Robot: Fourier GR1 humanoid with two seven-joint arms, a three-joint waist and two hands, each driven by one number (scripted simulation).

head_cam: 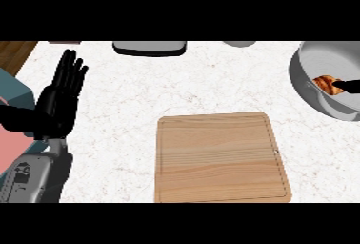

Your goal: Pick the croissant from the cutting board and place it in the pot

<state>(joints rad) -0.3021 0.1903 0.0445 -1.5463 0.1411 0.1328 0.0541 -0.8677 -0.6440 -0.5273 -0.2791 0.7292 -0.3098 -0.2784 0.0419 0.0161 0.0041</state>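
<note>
Counter (141, 95) wide under you, board (221, 157) bare in the middle, pot (316, 71) at the right edge. You're on the placing step: the croissant (324, 84), golden brown and curved, sits inside the pot, with your right hand (349, 86) just touching it; whether those fingers hold or have let go, you can't tell. Next, I'd judge, let go and lift clear. Left hand (60, 97) rests open at the left
</note>
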